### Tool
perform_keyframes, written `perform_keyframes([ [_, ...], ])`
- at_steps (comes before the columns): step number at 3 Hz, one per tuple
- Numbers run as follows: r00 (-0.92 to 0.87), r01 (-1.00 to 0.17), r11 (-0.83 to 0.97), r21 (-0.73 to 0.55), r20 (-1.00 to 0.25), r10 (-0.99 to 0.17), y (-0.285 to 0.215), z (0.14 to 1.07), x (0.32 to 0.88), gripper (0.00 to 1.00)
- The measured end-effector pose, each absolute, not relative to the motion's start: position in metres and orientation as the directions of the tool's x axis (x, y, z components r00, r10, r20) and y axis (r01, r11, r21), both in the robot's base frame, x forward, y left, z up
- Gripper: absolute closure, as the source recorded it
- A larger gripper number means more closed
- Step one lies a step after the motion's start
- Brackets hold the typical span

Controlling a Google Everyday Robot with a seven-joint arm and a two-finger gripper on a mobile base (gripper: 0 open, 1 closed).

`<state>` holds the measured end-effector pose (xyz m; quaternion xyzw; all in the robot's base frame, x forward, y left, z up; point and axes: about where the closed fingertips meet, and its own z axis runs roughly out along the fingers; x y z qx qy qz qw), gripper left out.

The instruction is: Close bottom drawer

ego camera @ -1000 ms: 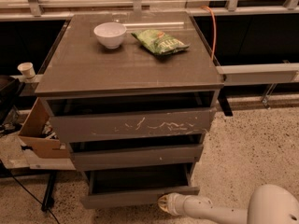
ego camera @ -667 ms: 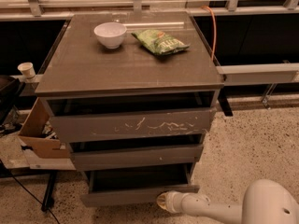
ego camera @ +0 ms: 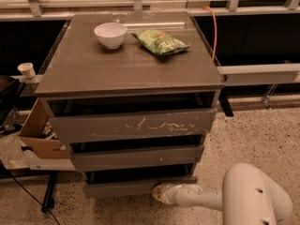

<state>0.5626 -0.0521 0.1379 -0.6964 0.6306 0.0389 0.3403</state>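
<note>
The bottom drawer [ego camera: 136, 187] is the lowest of three grey-brown drawers in the cabinet [ego camera: 131, 69]. Its low plain front stands only slightly out, with a thin dark gap above it. My gripper [ego camera: 157, 193] is at the end of the white arm [ego camera: 243, 200], low by the floor. It is against the lower edge of the drawer's front, right of its middle. The middle drawer [ego camera: 138, 156] and the scratched top drawer [ego camera: 133, 124] also stand slightly out.
A white bowl [ego camera: 110, 34] and a green snack bag [ego camera: 160, 41] lie on the cabinet top. A cardboard box [ego camera: 37, 135] stands left of the cabinet, with a paper cup [ego camera: 26, 70] above it. An orange cable [ego camera: 213, 27] hangs at the back right. Speckled floor lies to the right.
The bottom drawer has slid inward; the dark box above its front has shrunk to a thin gap. My gripper has moved in toward the cabinet with it.
</note>
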Motion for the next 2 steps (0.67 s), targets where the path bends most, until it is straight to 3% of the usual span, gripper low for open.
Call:
perform_keyframes([
  [2,0.208,-0.898,0.027,-0.439,-0.478,-0.854,-0.0503,0.1332,0.5724,1.00],
])
